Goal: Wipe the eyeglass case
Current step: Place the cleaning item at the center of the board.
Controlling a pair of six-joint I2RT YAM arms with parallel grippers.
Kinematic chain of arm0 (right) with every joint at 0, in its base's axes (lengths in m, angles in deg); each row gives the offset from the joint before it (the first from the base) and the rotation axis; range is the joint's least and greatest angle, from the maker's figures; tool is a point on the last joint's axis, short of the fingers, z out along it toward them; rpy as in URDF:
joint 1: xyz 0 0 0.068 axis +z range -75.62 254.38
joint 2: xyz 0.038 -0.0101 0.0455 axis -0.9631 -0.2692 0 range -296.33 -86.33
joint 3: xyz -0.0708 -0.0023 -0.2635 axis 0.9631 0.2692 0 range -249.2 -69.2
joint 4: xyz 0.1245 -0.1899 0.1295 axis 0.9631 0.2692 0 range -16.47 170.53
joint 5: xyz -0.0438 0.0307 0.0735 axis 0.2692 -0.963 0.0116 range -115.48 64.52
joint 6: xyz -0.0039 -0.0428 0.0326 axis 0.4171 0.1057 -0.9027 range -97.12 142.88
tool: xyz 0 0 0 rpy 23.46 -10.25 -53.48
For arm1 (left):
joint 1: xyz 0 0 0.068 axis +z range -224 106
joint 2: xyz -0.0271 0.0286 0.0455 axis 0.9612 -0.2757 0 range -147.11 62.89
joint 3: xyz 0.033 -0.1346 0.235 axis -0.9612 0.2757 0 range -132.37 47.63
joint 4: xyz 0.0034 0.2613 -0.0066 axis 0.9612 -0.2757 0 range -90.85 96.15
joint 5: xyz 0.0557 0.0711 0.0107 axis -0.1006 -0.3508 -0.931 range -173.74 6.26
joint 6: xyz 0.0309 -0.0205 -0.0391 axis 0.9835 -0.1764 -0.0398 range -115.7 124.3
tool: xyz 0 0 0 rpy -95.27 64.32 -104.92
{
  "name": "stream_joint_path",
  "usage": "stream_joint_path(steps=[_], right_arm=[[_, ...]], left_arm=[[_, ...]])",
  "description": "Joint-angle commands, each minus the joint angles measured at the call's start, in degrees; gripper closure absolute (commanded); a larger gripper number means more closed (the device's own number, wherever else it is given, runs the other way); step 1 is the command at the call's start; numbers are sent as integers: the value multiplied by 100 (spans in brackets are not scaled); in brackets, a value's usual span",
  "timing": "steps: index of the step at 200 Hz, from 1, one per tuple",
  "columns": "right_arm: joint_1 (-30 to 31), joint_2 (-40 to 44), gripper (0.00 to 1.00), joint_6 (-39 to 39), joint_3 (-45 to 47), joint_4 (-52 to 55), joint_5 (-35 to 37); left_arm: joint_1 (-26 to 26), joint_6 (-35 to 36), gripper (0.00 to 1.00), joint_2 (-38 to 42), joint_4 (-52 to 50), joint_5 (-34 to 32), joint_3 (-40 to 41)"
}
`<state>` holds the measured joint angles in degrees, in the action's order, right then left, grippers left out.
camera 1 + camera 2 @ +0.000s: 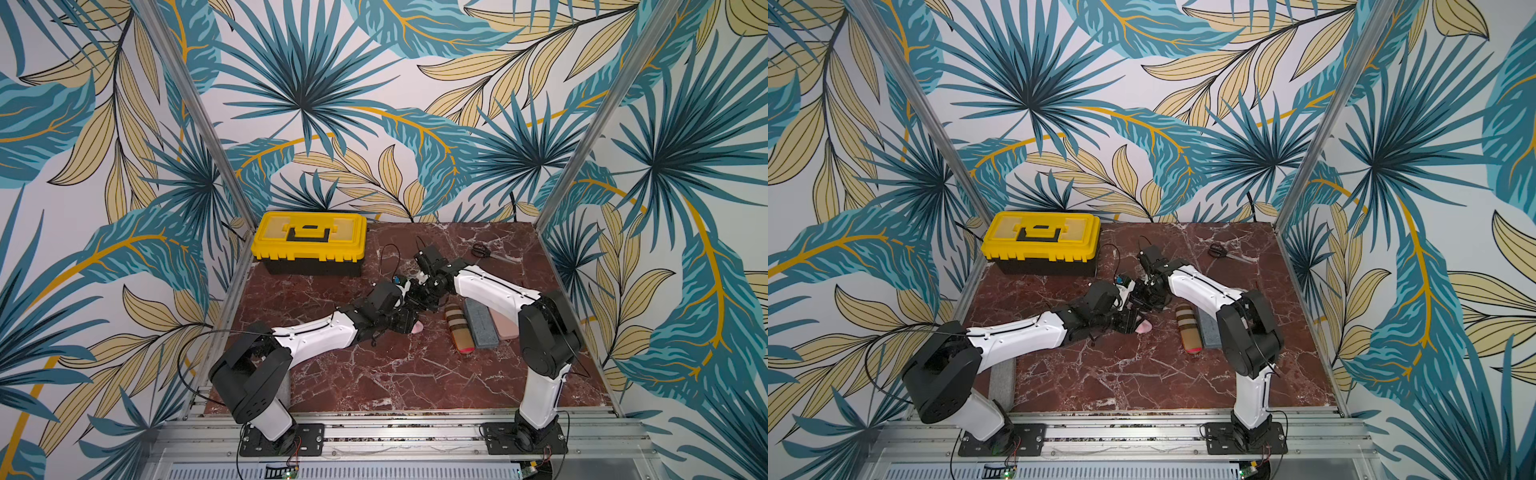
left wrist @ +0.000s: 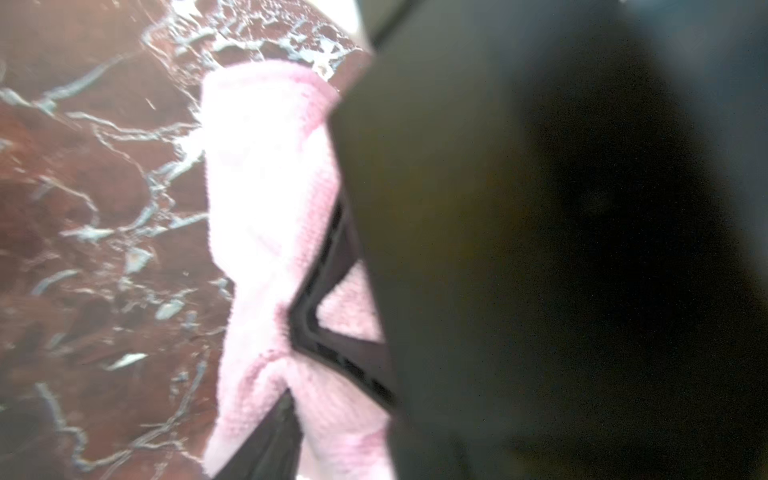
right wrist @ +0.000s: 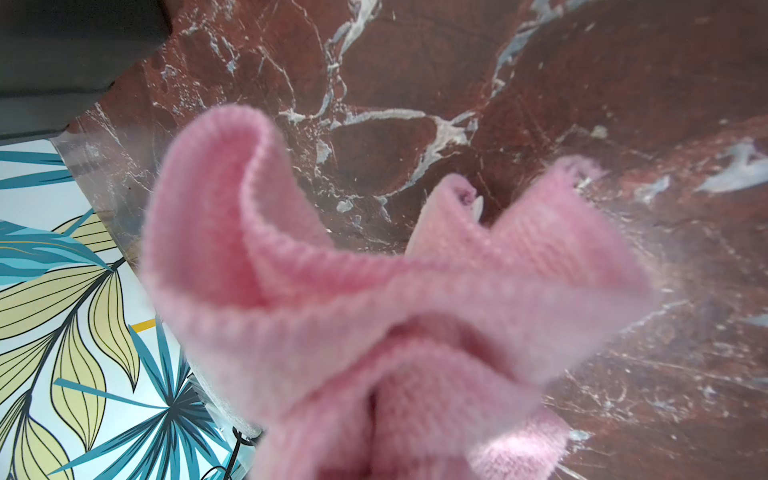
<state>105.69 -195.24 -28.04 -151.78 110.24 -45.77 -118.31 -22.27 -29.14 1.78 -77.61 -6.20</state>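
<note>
The right fingers (image 1: 420, 300) are pressed together on a bunch of the pink cloth (image 3: 374, 311). The left fingers (image 2: 270, 444) sit on both sides of the same cloth, but I cannot tell if they squeeze it yet. The eyeglass cases (image 1: 481, 324) lie on the counter (image 1: 374, 374), near the fingers but apart. Best to get one firm hold, let a flat bit hang free below the fingers, then rub slowly along a case.
</note>
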Motion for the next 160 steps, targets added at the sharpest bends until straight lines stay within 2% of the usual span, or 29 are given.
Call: stream_joint_path(steps=[1,33,65,90,121,160], right_arm=[[100,-95,99,-103,49,-190,-264],[90,-119,97,44,26,-61,-303],[-64,-59,95,465,-206,293,-300],[-293,-35,91,891,-395,742,-428],[-566,241,86,1371,-454,1204,-321],[-653,483,70,1804,-579,1632,154]], left_arm=[[23,72,55,-245,-530,-159,-71],[37,217,73,-587,-1043,-60,-401],[96,218,85,-560,-1460,68,-271],[251,196,89,-466,-1385,371,-3],[655,182,94,-601,-1182,1052,235],[771,378,95,-819,-1214,1332,180]])
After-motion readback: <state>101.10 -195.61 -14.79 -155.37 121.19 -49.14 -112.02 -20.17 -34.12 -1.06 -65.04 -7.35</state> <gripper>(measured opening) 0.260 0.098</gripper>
